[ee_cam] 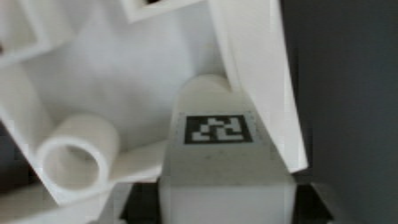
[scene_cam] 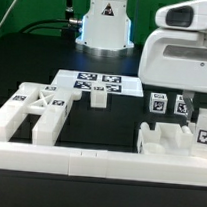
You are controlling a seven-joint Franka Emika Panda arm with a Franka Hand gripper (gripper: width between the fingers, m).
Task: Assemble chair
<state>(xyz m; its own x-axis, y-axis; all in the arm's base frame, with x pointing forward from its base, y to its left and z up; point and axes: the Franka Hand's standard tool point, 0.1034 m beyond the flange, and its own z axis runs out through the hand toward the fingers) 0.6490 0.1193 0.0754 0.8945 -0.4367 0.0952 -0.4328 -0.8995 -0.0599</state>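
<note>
Exterior view: X-braced frame [scene_cam: 36, 107] flat on the black tabletop [scene_cam: 99, 141] toward the view's left, marker board [scene_cam: 98, 85] behind it, notched block [scene_cam: 174, 142] at right. Pincer [scene_cam: 187, 100] just right of that block, near cube-ended pegs [scene_cam: 158, 103]. Wrist view: pincer [ee_cam: 222, 200] clamped on a tagged white peg [ee_cam: 219, 130].

The marker board [scene_cam: 98, 84] lay mid-table, in front of the robot base [scene_cam: 105, 26]. The X-braced frame [scene_cam: 39, 109] lay toward the exterior view's left. A small tagged block [scene_cam: 100, 100] sat just before the board. On the right stood two cube-ended pegs [scene_cam: 157, 103]. A separate tagged piece stood between the gripper's [scene_cam: 186, 99] fingers, right of the notched block [scene_cam: 169, 139]. A border rail [scene_cam: 87, 163] ran along the front.
</note>
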